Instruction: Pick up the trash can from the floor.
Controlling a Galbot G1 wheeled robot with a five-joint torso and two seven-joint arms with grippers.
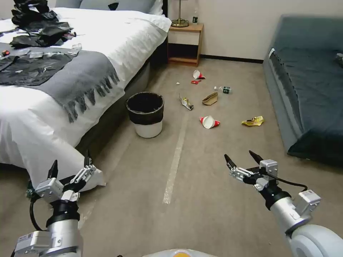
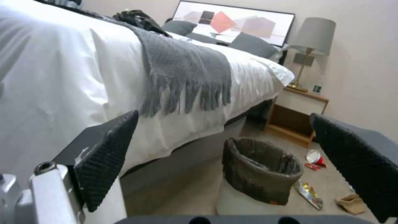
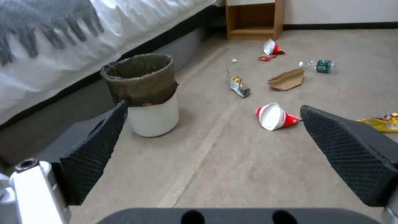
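The trash can [image 1: 145, 115] is a small round white bin with a black liner folded over its top half. It stands upright on the carpeted floor [image 1: 214, 200] beside the bed, and shows too in the left wrist view [image 2: 259, 175] and the right wrist view [image 3: 145, 93]. My left gripper [image 1: 70, 163] hangs open at the lower left, well short of the bin, with nothing between its fingers. My right gripper [image 1: 242, 159] is open at the lower right, also far from the bin and empty.
A white bed [image 1: 43, 117] with a grey fringed throw [image 1: 68, 75] borders the left. A dark sofa [image 1: 307, 89] lines the right. Litter lies past the bin: red-and-white cups [image 1: 209, 122], a yellow wrapper [image 1: 253, 121], a brown paper piece [image 1: 210, 99], a small bottle [image 1: 225, 89]. A pale tape strip [image 1: 175, 160] runs down the carpet.
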